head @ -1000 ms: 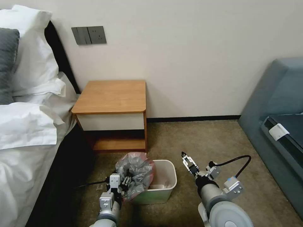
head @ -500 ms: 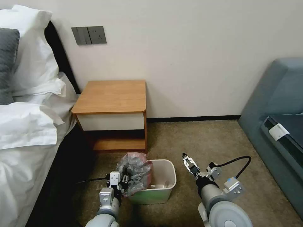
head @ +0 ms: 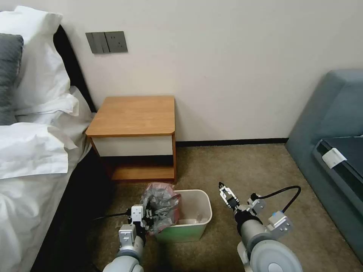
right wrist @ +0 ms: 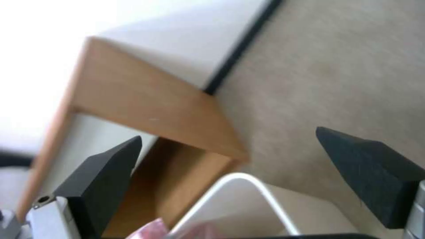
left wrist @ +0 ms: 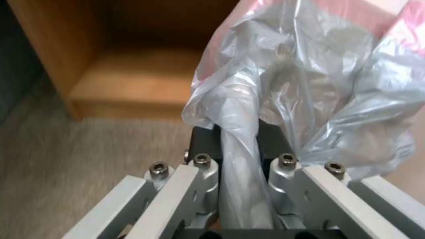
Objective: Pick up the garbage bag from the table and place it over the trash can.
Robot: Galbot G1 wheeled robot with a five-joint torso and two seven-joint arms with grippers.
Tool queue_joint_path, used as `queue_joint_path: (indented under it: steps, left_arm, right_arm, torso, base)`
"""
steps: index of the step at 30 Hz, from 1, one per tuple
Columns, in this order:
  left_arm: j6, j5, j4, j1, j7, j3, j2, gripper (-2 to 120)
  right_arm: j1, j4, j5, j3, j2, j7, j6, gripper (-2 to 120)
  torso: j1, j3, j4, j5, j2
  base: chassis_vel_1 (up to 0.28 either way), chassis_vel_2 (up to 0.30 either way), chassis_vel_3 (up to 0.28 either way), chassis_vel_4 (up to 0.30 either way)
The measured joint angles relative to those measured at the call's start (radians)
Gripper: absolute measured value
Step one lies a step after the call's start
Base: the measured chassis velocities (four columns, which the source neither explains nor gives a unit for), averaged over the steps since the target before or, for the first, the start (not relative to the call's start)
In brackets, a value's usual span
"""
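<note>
Garbage bag (head: pixel 160 206) off the desk (head: pixel 132 115) and down at the trash can (head: pixel 194 226), bunched over the can's left rim, part of it hanging outside the left wall. Crumpled, mouth not spread; pinkish-red edge uppermost, grey film below. Most of the can's opening bare, rolled rim visible along the far, right and near sides. Can on the carpet (head: pixel 245 170) just in front of the desk's lower shelf.

Left gripper (head: pixel 145 219) at the can's left side, fingers (left wrist: pixel 274 139) pinching a twisted fold of the bag, as seen in the left wrist view. Right gripper (head: pixel 225 192) raised just beside the can's right side, fingers (right wrist: pixel 367 172) spread wide with nothing between them, apart from bag and can.

Progress, judged: pick-up done, carry to the can done. Left to do: opening the bag's mouth and drawing it over the whole rim. Probably a two-handed job, far edge needing a second hold.
</note>
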Motion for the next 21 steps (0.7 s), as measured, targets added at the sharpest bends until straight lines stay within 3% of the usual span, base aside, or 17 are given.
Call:
queue_joint_path:
  steps: [3, 7, 10, 21]
  left_arm:
    - [-0.105, -0.005, -0.010, 0.028, 0.001, -0.001, 0.001, 10]
    - [-0.117, -0.005, -0.015, 0.032, 0.000, -0.001, 0.001, 10]
    - [-0.179, -0.007, -0.068, 0.056, -0.002, -0.016, 0.007, 9]
    - [-0.341, -0.069, -0.097, 0.066, 0.059, -0.053, 0.015, 9]
  right_arm:
    - [-0.009, 0.045, -0.109, -0.029, -0.072, -0.132, -0.005, 100]
    - [-0.012, 0.054, -0.127, -0.035, -0.088, -0.156, -0.005, 100]
    - [-0.043, 0.105, -0.160, -0.076, -0.161, -0.334, -0.048, 100]
    - [0.073, 0.019, -0.243, -0.211, -0.214, -0.403, -0.105, 100]
  torso:
    - [0.000, 0.000, 0.0001, 0.0001, 0.000]
    - [0.000, 0.000, 0.0000, 0.0002, 0.000]
    - [0.000, 0.000, -0.0001, 0.0001, 0.000]
    - [0.000, 0.000, 0.0001, 0.0001, 0.000]
  base:
    - [0.000, 0.000, 0.000, 0.000]
    - [0.000, 0.000, 0.000, 0.000]
    - [0.000, 0.000, 0.000, 0.000]
    - [0.000, 0.000, 0.000, 0.000]
